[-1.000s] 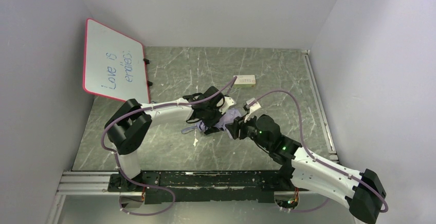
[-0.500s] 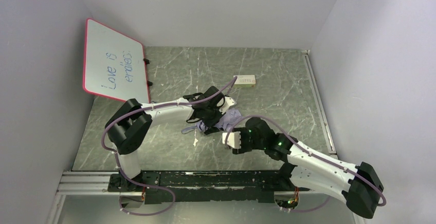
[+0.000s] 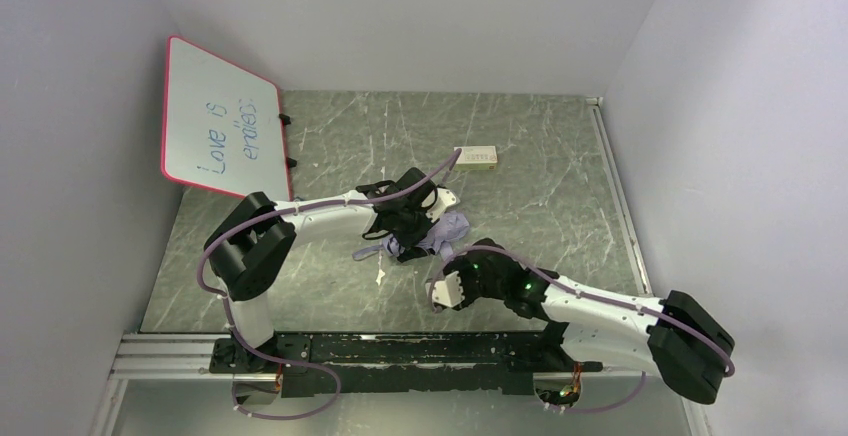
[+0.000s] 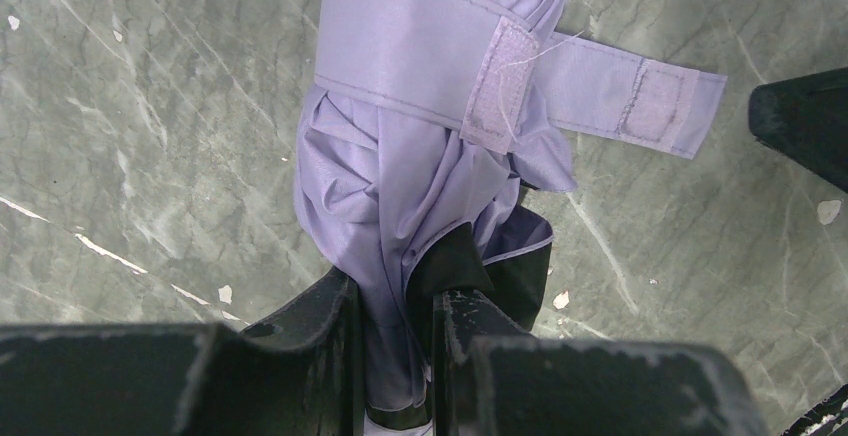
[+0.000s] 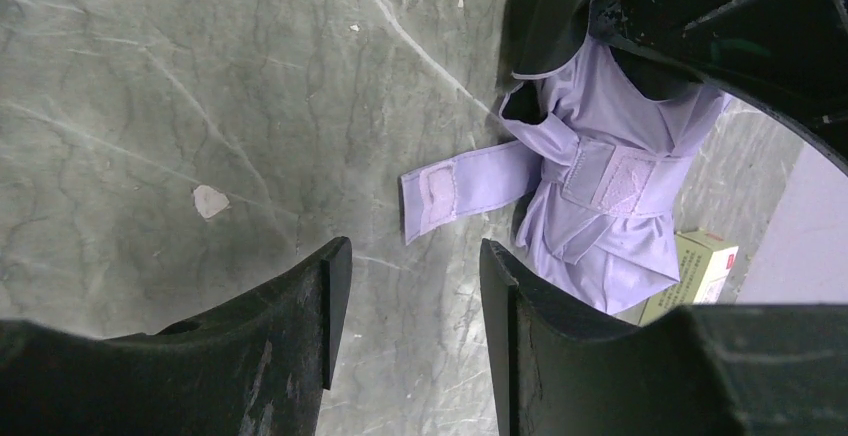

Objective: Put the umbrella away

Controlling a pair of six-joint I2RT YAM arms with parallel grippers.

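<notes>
Clamping the bundled umbrella (image 4: pixel 400 156) at the middle of the table (image 3: pixel 540 156), the left gripper (image 4: pixel 395 306) has its jaws drawn close on a pinch of lavender fabric. We see both black fingers (image 4: pixel 325 311) pressed against the cloth, with a dark fold of lining beside them.

The umbrella's long axis runs straight away from those jaws in the left wrist view, with the gathered cloth pointing out ahead of the fingertips. From overhead the bundle lies roughly crosswise on the table. Its bulk is on the side toward the right arm, and a small lavender piece shows on the other side of the gripper. We cannot make out the handle or the shaft.

A strap (image 4: pixel 420 66) circles the folds, and its loose end (image 4: pixel 650 106) sticks out flat to one side, its fastening patch facing up.

The right gripper (image 5: pixel 410 301) hangs over bare table with its jaws released and parted, gripping nothing. We see the strap's loose end just ahead of the gap, not between the fingers and apart from them, with the umbrella beyond it and to the right in that view.

A small box (image 3: pixel 478 157) lies farther back on the table, and a whiteboard (image 3: pixel 215 131) leans at the left wall.
</notes>
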